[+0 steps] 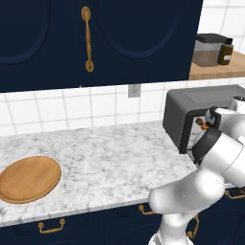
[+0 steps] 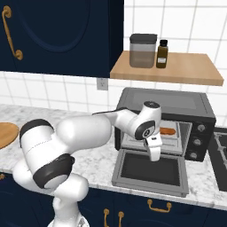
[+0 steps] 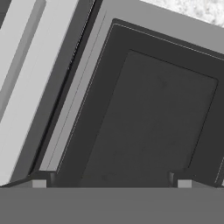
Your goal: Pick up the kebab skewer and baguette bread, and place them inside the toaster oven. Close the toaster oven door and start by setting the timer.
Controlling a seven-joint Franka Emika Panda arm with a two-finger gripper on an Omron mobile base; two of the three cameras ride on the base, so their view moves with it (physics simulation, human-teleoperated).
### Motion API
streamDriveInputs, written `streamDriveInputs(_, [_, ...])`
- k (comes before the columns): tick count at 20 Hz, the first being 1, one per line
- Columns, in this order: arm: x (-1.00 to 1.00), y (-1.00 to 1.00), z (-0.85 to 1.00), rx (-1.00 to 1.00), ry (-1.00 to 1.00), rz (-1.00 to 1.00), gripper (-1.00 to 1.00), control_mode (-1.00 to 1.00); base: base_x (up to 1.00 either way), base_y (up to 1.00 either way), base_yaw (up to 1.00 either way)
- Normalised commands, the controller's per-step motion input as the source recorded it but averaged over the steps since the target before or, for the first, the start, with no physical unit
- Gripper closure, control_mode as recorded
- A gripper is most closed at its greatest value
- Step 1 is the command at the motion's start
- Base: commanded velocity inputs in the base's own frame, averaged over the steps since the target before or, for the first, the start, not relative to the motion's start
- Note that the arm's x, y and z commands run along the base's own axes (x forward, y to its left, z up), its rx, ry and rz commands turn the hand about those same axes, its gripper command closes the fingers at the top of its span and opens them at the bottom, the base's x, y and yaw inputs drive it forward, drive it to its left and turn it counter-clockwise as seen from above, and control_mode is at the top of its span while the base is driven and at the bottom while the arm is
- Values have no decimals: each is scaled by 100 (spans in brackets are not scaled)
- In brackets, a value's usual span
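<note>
The toaster oven (image 2: 177, 103) stands on the counter at the right with the toaster oven door (image 2: 117, 174) folded down flat. On its rack lies the orange-brown baguette bread (image 2: 167, 131). In the left base view a small red-brown bit (image 1: 203, 125) shows in the oven mouth; I cannot tell whether it is the kebab skewer. My gripper (image 2: 154, 158) points straight down just above the door's dark panel (image 3: 148, 131). In the hand view the gripper (image 3: 111, 183) is open, its fingertips (image 3: 39, 183) wide apart with nothing between them.
A round wooden plate (image 1: 28, 179) lies bare at the counter's left end. A wooden shelf (image 2: 177, 71) above the oven carries a grey canister (image 2: 142, 50) and a dark bottle (image 2: 162, 54). A stove edge (image 2: 220, 150) borders the oven on the right.
</note>
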Motion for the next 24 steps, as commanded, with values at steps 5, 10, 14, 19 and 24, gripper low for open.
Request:
streamDriveInputs(5, [24,20,-11,0,-2,0,-100,-100,0,0,0])
streamDriveInputs(10, [-2,11,1,0,0,0,-100,-100,0,0,0])
streamDriveInputs(14, [-71,-12,0,0,0,2,-100,-100,0,0,0])
streamDriveInputs(19, [-100,-21,4,0,0,5,-100,-100,0,0,0])
streamDriveInputs(24, [-100,-8,13,0,0,34,-100,-100,0,0,0])
